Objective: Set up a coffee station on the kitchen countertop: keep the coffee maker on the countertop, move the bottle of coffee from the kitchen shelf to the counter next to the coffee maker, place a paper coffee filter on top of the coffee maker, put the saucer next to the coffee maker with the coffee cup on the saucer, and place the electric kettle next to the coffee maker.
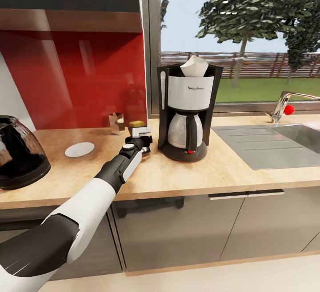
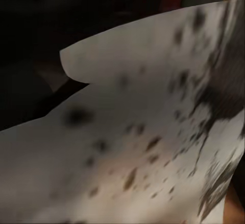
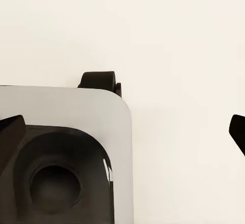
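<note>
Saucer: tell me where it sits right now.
In the head view the saucer lies flat on the countertop, between the kettle and the left gripper, left of the coffee maker.

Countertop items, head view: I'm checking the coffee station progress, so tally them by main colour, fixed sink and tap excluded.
Black or dark: 2, coffee maker, electric kettle
White: 2, paper coffee filter on top of the machine, saucer
Tan: 1, small box
Yellow-lidded: 1, bottle of coffee, mostly hidden behind the left gripper
Total: 6

Speckled black-and-white label close against dark surroundings
</note>
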Motion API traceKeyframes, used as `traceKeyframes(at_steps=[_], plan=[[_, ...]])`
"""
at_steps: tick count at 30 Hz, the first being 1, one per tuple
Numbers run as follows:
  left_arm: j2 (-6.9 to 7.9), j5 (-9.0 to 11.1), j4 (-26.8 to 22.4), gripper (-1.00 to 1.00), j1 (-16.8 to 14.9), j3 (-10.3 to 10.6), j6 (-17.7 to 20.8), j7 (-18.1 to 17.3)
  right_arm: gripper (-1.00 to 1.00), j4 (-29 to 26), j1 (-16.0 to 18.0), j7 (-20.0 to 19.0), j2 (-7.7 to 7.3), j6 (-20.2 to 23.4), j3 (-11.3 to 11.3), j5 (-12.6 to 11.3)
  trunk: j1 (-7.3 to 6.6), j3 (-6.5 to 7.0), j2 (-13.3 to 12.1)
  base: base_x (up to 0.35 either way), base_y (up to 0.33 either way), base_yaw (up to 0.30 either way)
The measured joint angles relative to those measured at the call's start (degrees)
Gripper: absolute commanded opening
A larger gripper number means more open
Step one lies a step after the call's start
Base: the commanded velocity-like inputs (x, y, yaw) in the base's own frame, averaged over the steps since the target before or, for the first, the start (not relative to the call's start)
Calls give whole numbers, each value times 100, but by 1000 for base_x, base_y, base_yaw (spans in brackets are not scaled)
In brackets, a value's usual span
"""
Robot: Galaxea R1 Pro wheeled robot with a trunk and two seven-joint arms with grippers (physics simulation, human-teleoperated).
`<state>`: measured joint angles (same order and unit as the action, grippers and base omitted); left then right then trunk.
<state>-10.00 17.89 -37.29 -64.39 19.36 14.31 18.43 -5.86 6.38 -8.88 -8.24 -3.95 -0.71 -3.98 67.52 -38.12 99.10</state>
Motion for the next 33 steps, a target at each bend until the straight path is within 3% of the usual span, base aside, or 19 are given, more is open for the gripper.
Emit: traceKeyframes(at_steps=[33], plan=[[0, 0, -5, 100, 0, 0, 0, 2, 100, 0, 0, 0, 0, 0, 0, 0, 0, 0, 0, -27, 0, 0]])
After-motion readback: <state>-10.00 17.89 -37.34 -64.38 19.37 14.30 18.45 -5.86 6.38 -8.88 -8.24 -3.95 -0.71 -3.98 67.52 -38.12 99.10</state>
